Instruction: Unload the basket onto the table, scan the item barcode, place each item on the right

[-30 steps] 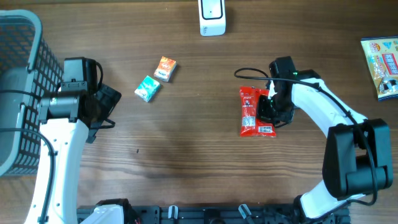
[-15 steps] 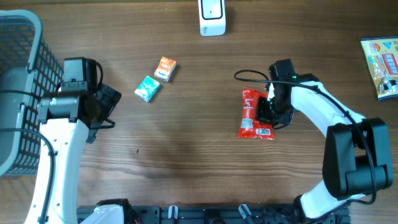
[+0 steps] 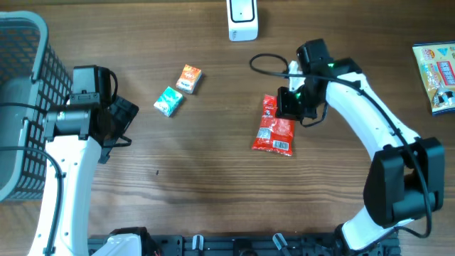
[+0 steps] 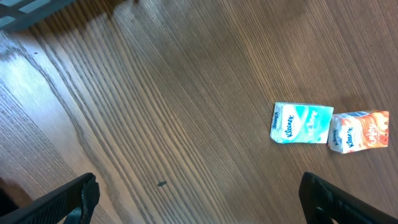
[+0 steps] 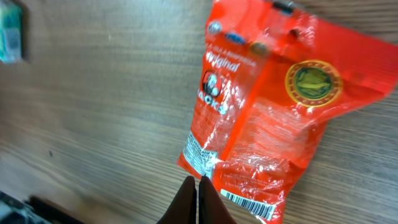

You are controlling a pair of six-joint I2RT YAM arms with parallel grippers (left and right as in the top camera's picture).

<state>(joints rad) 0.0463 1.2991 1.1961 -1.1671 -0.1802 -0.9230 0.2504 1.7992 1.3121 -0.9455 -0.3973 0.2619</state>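
A red snack bag (image 3: 274,126) lies slanted on the wooden table, barcode end toward the front. In the right wrist view the bag (image 5: 267,112) shows its barcode (image 5: 249,204) on the near edge. My right gripper (image 3: 290,105) (image 5: 197,180) is shut, its tips over the bag. The white scanner (image 3: 242,18) stands at the back edge, behind and left of the bag. My left gripper (image 3: 121,121) (image 4: 199,190) hangs open over bare table at the left, with nothing between its fingers.
A teal tissue pack (image 3: 168,101) (image 4: 301,122) and an orange one (image 3: 188,78) (image 4: 359,130) lie left of centre. A grey basket (image 3: 21,107) fills the far left. A colourful flat package (image 3: 437,75) sits at the right edge. The right arm's cable loops behind the bag.
My right gripper has moved left and toward the back with the red bag, which has swung so that its barcode end points front-left. The left arm has not moved.
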